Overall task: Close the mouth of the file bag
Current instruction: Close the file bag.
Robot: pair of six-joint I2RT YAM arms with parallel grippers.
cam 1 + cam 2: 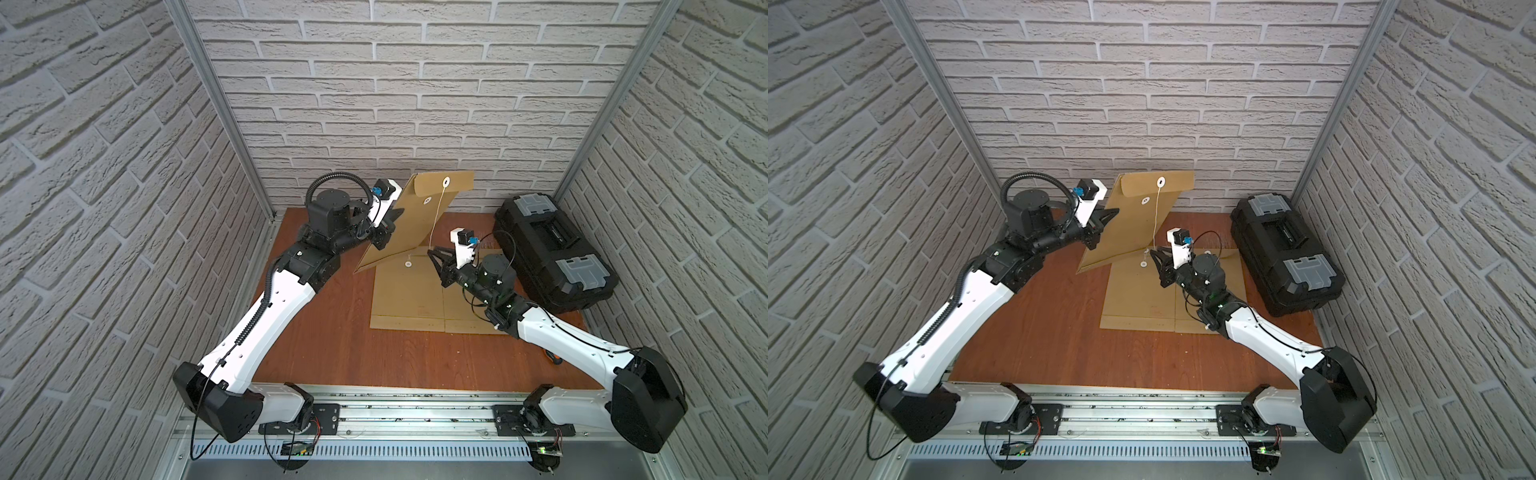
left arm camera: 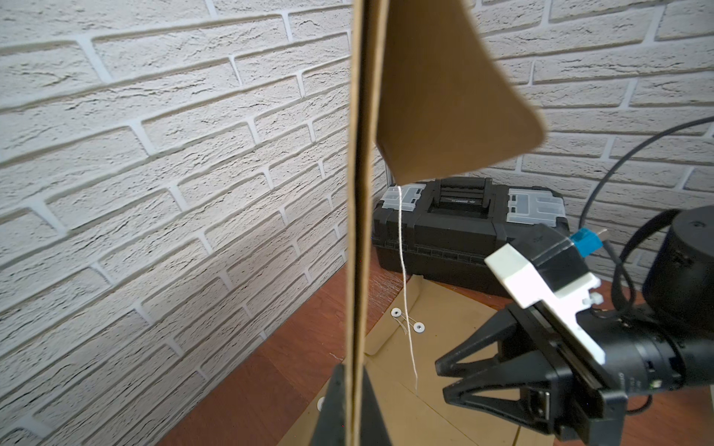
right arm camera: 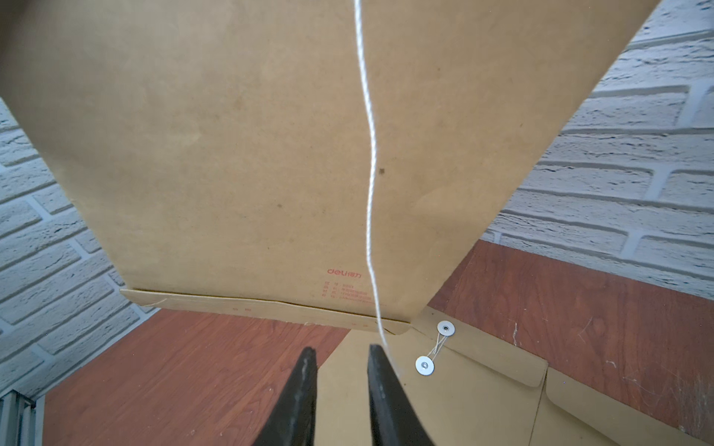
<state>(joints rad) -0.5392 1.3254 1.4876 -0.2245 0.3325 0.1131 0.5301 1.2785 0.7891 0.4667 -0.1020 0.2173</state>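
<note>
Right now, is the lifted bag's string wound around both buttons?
No, the string hangs loose down the bag from the top button.

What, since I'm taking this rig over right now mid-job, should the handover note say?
Left gripper: shut on the side edge of the file bag, holding it upright.
Right gripper: open beside the hanging string, not gripping it.
Done: bag raised, flap bent over but standing off.
To do: press flap down, wind string around the lower disc.
</note>
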